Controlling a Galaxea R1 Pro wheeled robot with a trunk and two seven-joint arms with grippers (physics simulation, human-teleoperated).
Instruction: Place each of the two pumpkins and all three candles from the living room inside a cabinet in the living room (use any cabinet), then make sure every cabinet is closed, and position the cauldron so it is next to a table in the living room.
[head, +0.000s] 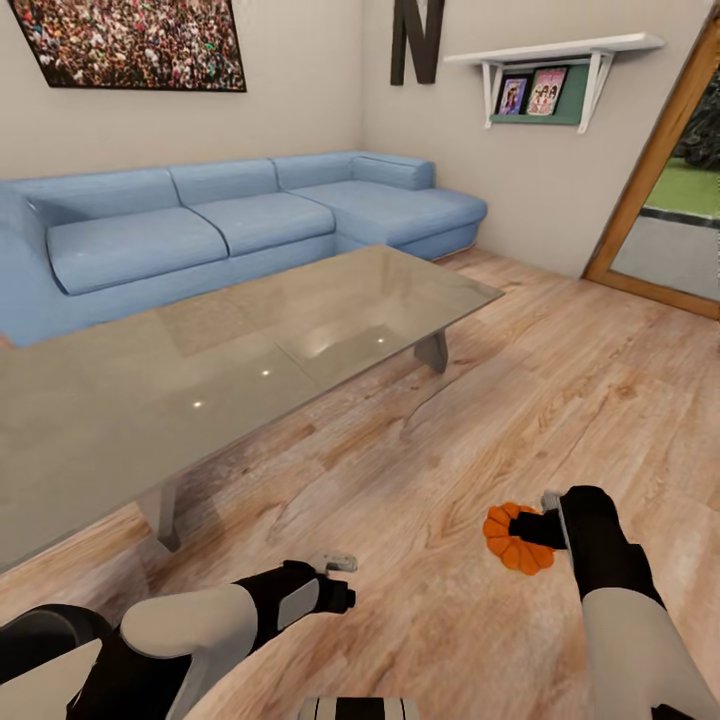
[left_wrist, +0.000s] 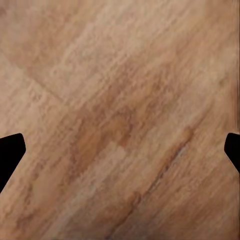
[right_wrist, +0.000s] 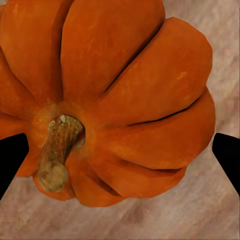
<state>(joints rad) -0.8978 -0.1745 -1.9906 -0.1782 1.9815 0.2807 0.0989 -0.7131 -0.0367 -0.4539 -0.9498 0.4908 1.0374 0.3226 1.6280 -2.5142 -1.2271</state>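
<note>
One bright orange ribbed pumpkin (head: 512, 540) lies on the wooden floor at the lower right of the head view. In the right wrist view the pumpkin (right_wrist: 130, 90) looks very large, its brown stem (right_wrist: 56, 150) pointing toward the camera. My right gripper (head: 537, 520) hangs right over it, open, with a dark fingertip (right_wrist: 11, 160) on either side of the fruit and the jaws not closed on it. My left gripper (head: 345, 578) is open and empty low over bare floor, seen close in the left wrist view as well (left_wrist: 120, 155).
A long glass-topped table (head: 200, 380) stands on grey legs to the front left. Behind it a blue corner sofa (head: 230, 225) runs along the walls. A wood-framed glass door (head: 670, 200) is at the right, and a wall shelf (head: 550, 60) hangs above.
</note>
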